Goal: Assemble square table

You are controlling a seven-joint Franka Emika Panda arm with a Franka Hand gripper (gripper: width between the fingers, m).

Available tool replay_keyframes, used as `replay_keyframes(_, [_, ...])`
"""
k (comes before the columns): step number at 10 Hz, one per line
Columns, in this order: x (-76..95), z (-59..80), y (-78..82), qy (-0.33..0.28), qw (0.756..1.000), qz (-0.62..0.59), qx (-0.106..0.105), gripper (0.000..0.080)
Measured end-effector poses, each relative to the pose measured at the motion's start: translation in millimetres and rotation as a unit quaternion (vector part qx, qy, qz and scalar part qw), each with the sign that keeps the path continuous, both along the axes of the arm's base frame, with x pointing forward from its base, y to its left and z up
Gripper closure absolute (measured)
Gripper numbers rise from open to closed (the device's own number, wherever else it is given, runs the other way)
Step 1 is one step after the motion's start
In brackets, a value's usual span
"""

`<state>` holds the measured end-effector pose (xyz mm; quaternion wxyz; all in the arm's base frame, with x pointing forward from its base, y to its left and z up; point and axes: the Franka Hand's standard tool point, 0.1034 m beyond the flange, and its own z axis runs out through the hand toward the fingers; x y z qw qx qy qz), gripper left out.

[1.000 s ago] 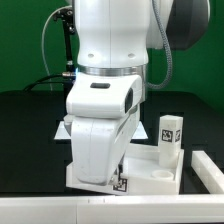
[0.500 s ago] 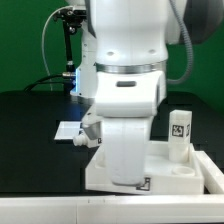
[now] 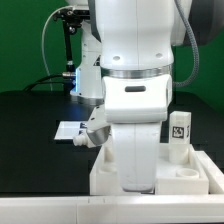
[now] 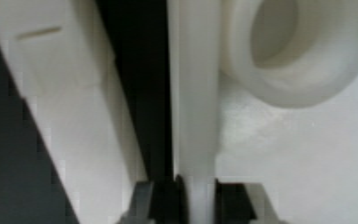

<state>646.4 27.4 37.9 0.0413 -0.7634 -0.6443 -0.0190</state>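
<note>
The square table's white slab (image 3: 190,178) lies low at the front of the exterior view, with round corner holes. One blocky leg (image 3: 179,133) with a black-and-white tag stands upright on its right side. The arm's white hand (image 3: 135,130) stands over the slab and hides the gripper in that view. In the wrist view my gripper (image 4: 194,200) is shut on a thin white edge of the slab (image 4: 197,100). A round corner hole (image 4: 309,50) shows beside it. The other legs are hard to make out.
The marker board (image 3: 66,130) lies on the black table to the exterior view's left. A small white-grey part (image 3: 94,130) sits next to the arm there. A white ledge (image 3: 40,208) runs along the front edge. A black stand with cables (image 3: 68,50) is at the back.
The arm and the slab have moved toward the exterior view's right. The upright leg moved much less than the slab.
</note>
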Motion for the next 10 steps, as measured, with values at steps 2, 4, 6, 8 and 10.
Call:
replay_keyframes(2, [7.4, 2.3, 8.1, -0.004, 1.000, 0.002, 0.006, 0.0739])
replay_keyframes(4, [11.2, -2.0, 13.2, 0.003, 1.000, 0.010, 0.005, 0.0739])
replay_keyframes(6, [13.9, -7.0, 18.5, -0.006, 1.000, 0.014, -0.014, 0.0737])
replay_keyframes(8, [13.5, -7.3, 15.5, -0.008, 0.999, 0.022, -0.029, 0.0737])
replay_keyframes(10, [14.1, -6.9, 14.7, -0.009, 0.999, 0.019, -0.030, 0.0660])
